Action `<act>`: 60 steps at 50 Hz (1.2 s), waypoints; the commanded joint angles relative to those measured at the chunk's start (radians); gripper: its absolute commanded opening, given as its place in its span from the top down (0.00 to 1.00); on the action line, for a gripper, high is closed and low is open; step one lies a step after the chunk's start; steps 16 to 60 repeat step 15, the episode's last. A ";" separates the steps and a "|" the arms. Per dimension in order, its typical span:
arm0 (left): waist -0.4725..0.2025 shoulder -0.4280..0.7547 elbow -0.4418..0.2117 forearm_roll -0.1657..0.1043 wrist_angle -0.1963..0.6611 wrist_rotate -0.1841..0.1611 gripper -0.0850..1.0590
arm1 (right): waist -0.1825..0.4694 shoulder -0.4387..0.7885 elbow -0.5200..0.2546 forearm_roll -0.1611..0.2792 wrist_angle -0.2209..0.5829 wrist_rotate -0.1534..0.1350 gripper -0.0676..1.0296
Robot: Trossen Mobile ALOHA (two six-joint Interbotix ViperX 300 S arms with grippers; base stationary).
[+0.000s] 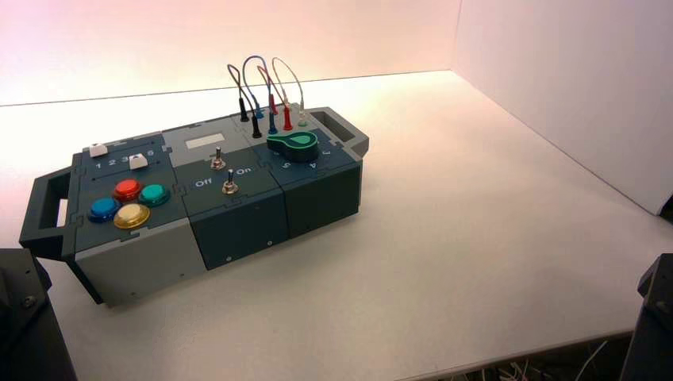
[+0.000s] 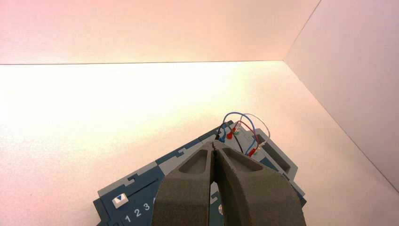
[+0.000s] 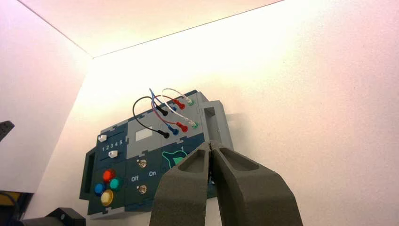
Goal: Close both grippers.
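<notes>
My left gripper [image 2: 215,146] is shut and empty, held back in front of the box [image 2: 141,197], with its fingertips touching. My right gripper [image 3: 210,143] is also shut and empty, held in the air off the box's right side. In the high view only the dark bases of the arms show, the left arm [image 1: 24,317] at the bottom left corner and the right arm [image 1: 655,317] at the bottom right corner. The box [image 1: 238,222] stands turned on the white table.
The box carries four coloured buttons [image 1: 131,202], two toggle switches [image 1: 222,171] between "Off" and "On", a green knob [image 1: 294,145], two white sliders [image 1: 119,155] and several looped wires [image 1: 266,95]. White walls [image 1: 571,79] stand behind and to the right.
</notes>
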 commanded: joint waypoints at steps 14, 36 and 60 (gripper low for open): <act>-0.051 0.009 -0.017 -0.008 -0.014 0.000 0.96 | -0.005 -0.005 -0.009 0.000 -0.009 -0.003 0.96; -0.051 0.009 -0.015 -0.008 -0.014 -0.002 0.96 | -0.003 -0.005 -0.009 0.000 -0.009 -0.003 0.96; -0.051 0.009 -0.015 -0.008 -0.014 -0.002 0.96 | -0.003 -0.005 -0.009 0.000 -0.009 -0.003 0.96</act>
